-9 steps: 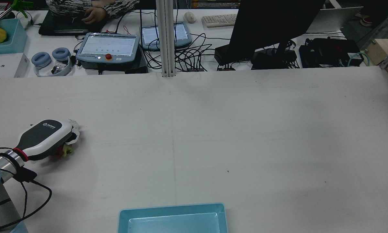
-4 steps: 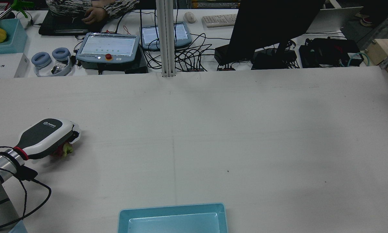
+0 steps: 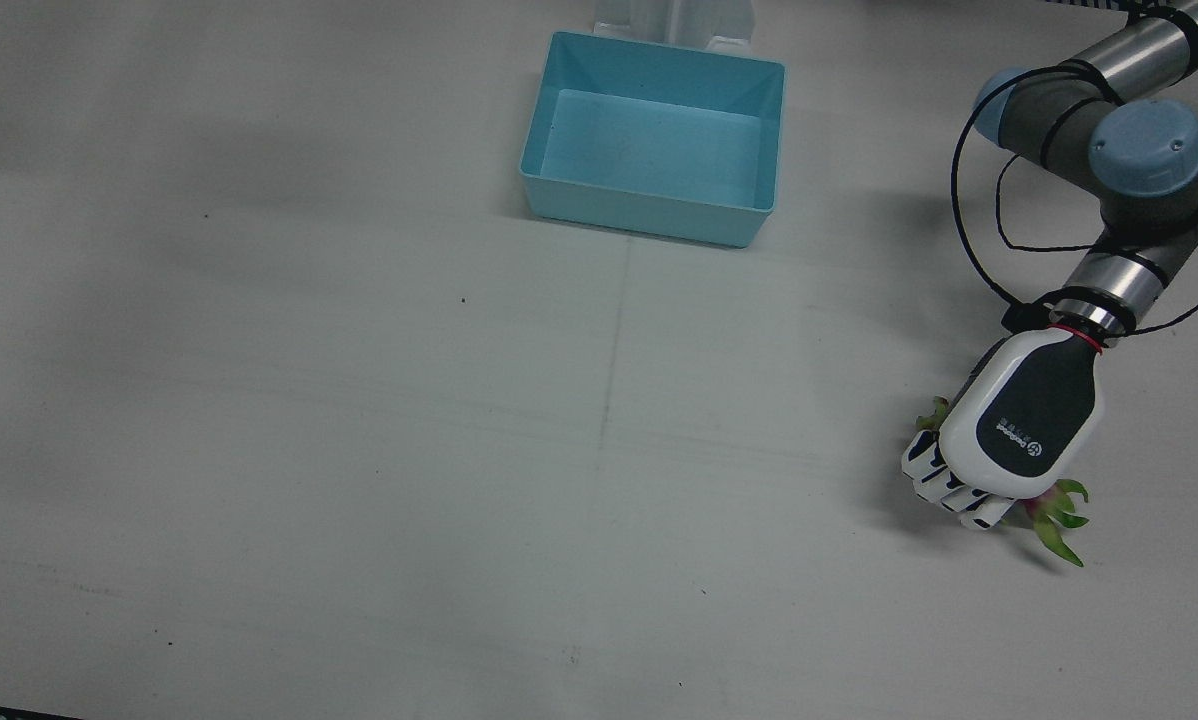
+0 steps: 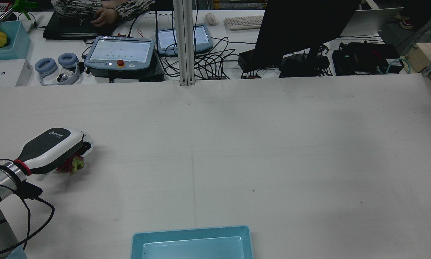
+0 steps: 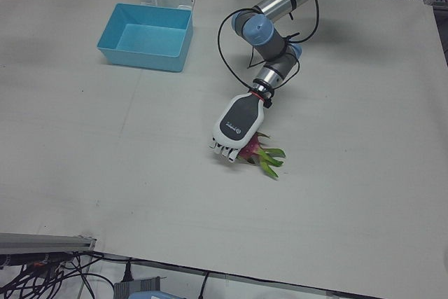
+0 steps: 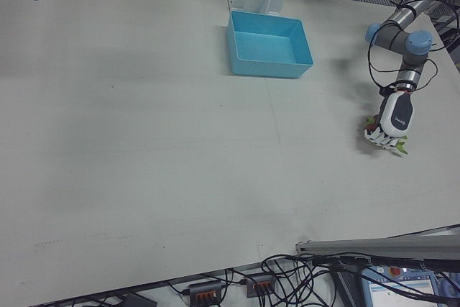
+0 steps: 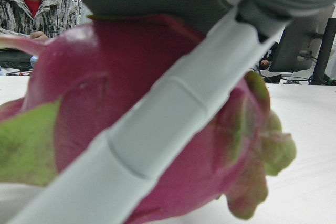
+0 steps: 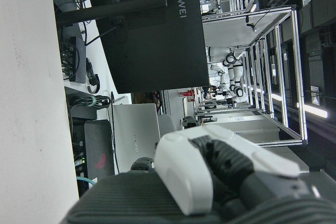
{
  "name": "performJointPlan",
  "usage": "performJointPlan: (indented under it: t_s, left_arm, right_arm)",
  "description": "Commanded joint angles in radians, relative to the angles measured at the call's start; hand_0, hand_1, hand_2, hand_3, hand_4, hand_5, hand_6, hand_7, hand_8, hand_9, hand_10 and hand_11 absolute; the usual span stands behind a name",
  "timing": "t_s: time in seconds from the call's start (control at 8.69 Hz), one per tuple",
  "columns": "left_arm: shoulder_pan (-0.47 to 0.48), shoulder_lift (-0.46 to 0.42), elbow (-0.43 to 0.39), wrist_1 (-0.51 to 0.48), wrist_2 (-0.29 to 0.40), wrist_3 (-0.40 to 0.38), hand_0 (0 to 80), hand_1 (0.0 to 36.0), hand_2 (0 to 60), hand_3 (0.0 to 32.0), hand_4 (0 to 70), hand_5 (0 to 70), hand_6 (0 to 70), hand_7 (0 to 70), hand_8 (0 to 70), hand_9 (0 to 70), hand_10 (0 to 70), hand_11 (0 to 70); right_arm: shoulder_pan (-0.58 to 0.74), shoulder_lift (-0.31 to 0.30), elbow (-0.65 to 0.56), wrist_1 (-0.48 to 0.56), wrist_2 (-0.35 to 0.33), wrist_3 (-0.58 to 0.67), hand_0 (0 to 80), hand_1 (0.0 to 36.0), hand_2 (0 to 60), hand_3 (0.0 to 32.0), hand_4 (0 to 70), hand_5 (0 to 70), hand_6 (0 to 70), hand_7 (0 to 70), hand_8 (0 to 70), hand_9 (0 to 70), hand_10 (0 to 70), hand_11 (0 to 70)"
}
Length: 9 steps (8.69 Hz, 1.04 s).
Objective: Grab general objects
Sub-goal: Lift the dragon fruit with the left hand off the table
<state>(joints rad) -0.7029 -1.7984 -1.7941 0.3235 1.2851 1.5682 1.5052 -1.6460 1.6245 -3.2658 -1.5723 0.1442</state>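
A pink dragon fruit (image 3: pixel 1054 520) with green leafy tips lies under my left hand (image 3: pixel 1019 425) at the table's left side. The hand is shut on it from above, palm down, and the leaves stick out past the fingers. They also show in the rear view, hand (image 4: pixel 50 149) and fruit (image 4: pixel 73 164), and in the left-front view, hand (image 5: pixel 238 125) and fruit (image 5: pixel 260 155). In the left hand view a white finger (image 7: pixel 173 114) crosses the fruit (image 7: pixel 105 103) closely. My right hand (image 8: pixel 220 177) shows only in its own view, away from the table; its state is unclear.
An empty light-blue bin (image 3: pixel 649 215) stands at the table's near-robot edge, in the middle, and also shows in the rear view (image 4: pixel 190 233). Beyond the far edge are teach pendants (image 4: pixel 120 54), cables and a dark monitor (image 4: pixel 302 28).
My left hand has closed tighter on the dragon fruit and moved slightly up and away from the robot. The fruit has moved along with it.
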Motion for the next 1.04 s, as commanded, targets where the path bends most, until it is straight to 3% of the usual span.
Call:
performJointPlan:
  t_s: [0.0, 0.12, 0.35, 0.58, 0.92]
  left_arm:
    - [-0.051, -0.039, -0.14, 0.158, 0.171, -0.112, 80.0, 36.0, 60.0, 0.0, 65.1, 70.0, 70.0, 70.0, 70.0, 70.0, 70.0, 70.0]
    - [-0.103, -0.13, -0.142, 0.233, 0.282, -0.135, 80.0, 36.0, 60.0, 0.0, 70.0, 70.0, 70.0, 70.0, 70.0, 70.0, 70.0, 70.0]
    - [-0.179, -0.333, -0.139, 0.389, 0.518, -0.164, 80.0, 36.0, 60.0, 0.0, 70.0, 70.0, 70.0, 70.0, 70.0, 70.0, 70.0, 70.0]
    - [-0.175, -0.375, -0.142, 0.343, 0.638, -0.316, 80.0, 36.0, 60.0, 0.0, 70.0, 70.0, 70.0, 70.0, 70.0, 70.0, 70.0, 70.0]
    - [-0.124, -0.369, -0.14, 0.186, 0.724, -0.517, 80.0, 36.0, 60.0, 0.0, 70.0, 70.0, 70.0, 70.0, 70.0, 70.0, 70.0, 70.0]
  right_arm:
    - [0.0, 0.0, 0.0, 0.0, 0.0, 0.0, 0.0, 0.0, 0.0, 0.0, 0.0, 0.0, 0.0, 0.0, 0.0, 0.0, 0.0, 0.0]
    - [0.0, 0.0, 0.0, 0.0, 0.0, 0.0, 0.0, 0.0, 0.0, 0.0, 0.0, 0.0, 0.0, 0.0, 0.0, 0.0, 0.0, 0.0]
    - [0.0, 0.0, 0.0, 0.0, 0.0, 0.0, 0.0, 0.0, 0.0, 0.0, 0.0, 0.0, 0.0, 0.0, 0.0, 0.0, 0.0, 0.0]
    - [0.0, 0.0, 0.0, 0.0, 0.0, 0.0, 0.0, 0.0, 0.0, 0.0, 0.0, 0.0, 0.0, 0.0, 0.0, 0.0, 0.0, 0.0]
    - [0.0, 0.0, 0.0, 0.0, 0.0, 0.0, 0.0, 0.0, 0.0, 0.0, 0.0, 0.0, 0.0, 0.0, 0.0, 0.0, 0.0, 0.0]
